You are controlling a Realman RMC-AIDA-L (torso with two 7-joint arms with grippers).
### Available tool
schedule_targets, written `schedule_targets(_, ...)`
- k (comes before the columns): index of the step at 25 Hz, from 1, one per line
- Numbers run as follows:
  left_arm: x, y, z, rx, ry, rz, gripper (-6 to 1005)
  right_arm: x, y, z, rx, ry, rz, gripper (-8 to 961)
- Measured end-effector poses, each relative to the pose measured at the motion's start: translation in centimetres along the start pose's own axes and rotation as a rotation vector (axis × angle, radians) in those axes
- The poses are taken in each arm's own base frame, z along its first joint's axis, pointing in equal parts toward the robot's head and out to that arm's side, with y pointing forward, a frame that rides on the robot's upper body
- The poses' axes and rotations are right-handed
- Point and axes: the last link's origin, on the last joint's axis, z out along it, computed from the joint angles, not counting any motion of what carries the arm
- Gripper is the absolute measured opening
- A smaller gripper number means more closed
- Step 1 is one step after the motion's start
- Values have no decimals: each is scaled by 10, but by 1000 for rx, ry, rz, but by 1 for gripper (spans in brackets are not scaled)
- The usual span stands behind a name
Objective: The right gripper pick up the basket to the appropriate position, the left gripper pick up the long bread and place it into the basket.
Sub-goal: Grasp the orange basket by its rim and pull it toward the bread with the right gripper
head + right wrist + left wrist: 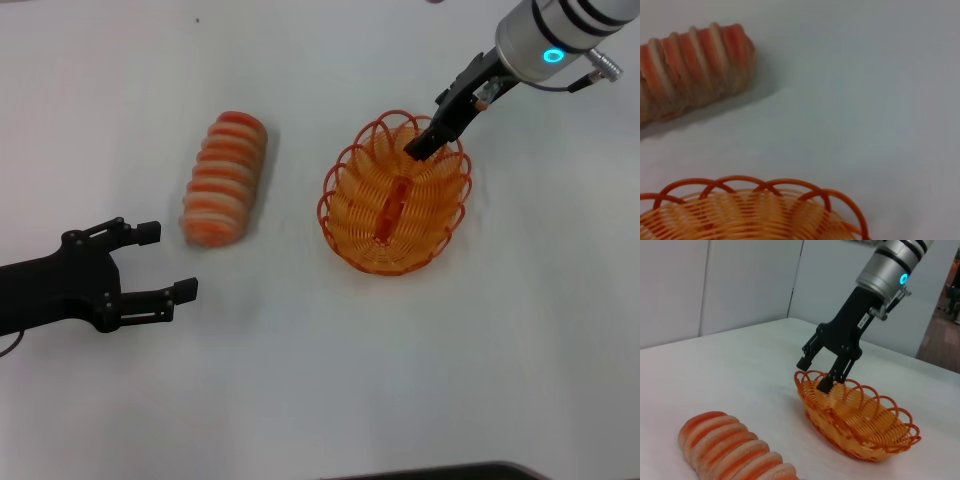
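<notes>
My right gripper [428, 140] straddles the far rim of the basket [352, 205], fingers spread.

One finger dips inside the scalloped edge, the other hangs outside it, not yet clenched; the basket sits on the white table [300, 380]. The long bread [226, 177] lies on the table to the basket's left, apart from it. My left gripper [168, 262] waits released near the bread's nearer end.

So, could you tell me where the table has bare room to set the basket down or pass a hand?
Bare table spans the near side, in front of the basket and long bread, and the far-left corner. A narrow bare strip separates bread and basket. It is crowded at the basket's far rim, where the open right gripper straddles it, and near the bread's front, by the open left gripper.
</notes>
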Motion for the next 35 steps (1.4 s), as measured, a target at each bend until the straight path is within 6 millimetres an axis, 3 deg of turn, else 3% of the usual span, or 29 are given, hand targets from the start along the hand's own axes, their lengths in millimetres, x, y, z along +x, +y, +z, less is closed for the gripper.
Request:
schedule_targets(20,-1,0,1,4,2,0,935,-2,3,7,-11,-3,44,774)
schedule_targets(31,-1,1,1,0,4,2,934,-1,7,11,-29,17,42,296)
schedule_targets(35,-1,1,1,-1,4,2,933,0,7,10,-40,20,51,209)
